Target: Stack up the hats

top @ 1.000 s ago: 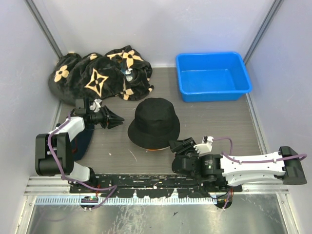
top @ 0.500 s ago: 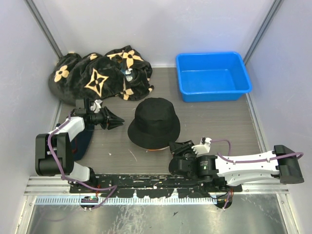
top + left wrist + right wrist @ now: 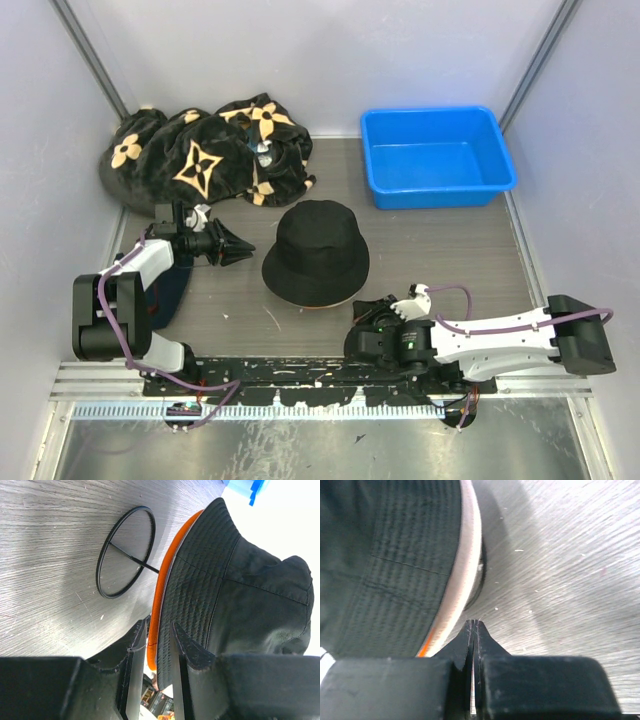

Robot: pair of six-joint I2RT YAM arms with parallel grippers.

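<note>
Top external, right tool (image 3: 368,312) pulled back from black hat (image 3: 316,250), left tool (image 3: 240,246) unmoved

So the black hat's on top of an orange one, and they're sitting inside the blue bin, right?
Not quite. The black hat is on top of an orange one, but they sit on a wire stand on the table, in front of the blue bin, not inside it. The top view shows this.

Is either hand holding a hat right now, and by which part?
Neither holds anything. The right hand is shut and empty beside the brim of the black hat. The left hand is slightly open, short of that hat.
</note>
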